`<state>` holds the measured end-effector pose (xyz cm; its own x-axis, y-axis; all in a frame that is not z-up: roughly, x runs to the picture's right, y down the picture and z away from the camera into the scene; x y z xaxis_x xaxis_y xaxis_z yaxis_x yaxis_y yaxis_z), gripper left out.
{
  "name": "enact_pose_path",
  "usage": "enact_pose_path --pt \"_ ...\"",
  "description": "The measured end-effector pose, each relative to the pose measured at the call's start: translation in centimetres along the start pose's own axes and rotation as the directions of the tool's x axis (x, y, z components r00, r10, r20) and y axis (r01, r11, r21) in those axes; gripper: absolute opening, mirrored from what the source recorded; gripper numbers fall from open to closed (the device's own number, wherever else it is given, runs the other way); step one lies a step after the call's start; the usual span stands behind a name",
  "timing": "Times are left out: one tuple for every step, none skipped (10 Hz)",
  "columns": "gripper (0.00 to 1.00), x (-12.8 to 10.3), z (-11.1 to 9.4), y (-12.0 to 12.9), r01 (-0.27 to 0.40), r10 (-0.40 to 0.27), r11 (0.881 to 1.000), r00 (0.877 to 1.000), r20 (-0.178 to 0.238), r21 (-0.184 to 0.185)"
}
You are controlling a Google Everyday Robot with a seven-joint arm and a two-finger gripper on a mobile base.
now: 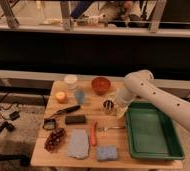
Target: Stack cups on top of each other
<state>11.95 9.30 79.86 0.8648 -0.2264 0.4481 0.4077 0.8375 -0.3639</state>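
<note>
1. Far left on the wooden table point(122, 144) lie dark grapes point(54, 139), with an orange point(61, 96) further back.
2. The light-blue tumbler point(80, 96) stands upright just right of the orange, with a white tub point(71, 80) behind it.
3. A grey-blue cloth point(78, 143) and a blue sponge point(107, 153) lie near the front edge.
4. The red bowl point(101, 85) stands at the back.
5. The silver cup point(108, 106) stands upright mid-table, apart from the tumbler.
6. My pincer point(119, 106) hangs just right of the silver cup, spread wide and holding nothing. I cannot tell whether it touches the cup.
7. The green tray point(153, 132) sits far right, and my arm point(158, 97) reaches over its back edge.
</note>
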Motion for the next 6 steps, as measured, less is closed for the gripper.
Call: enact_pose_path --pt "0.8 0.15 0.66 -0.18 -0.014 0.014 1.0 1.0 -0.001 -0.005" --pt "0.8 0.14 0.99 -0.11 -0.026 0.026 1.0 1.0 0.001 -0.01" --pt "0.8 0.21 1.29 0.15 -0.046 0.046 0.999 0.999 0.0 -0.017" --pt "0.8 0.2 1.53 0.4 -0.06 0.06 0.998 0.998 0.0 -0.022" --pt "0.8 -0.09 1.57 0.47 -0.069 0.069 0.997 0.998 0.001 -0.027" --pt "0.8 -0.44 1.61 0.51 -0.073 0.073 0.997 0.997 0.004 -0.03"
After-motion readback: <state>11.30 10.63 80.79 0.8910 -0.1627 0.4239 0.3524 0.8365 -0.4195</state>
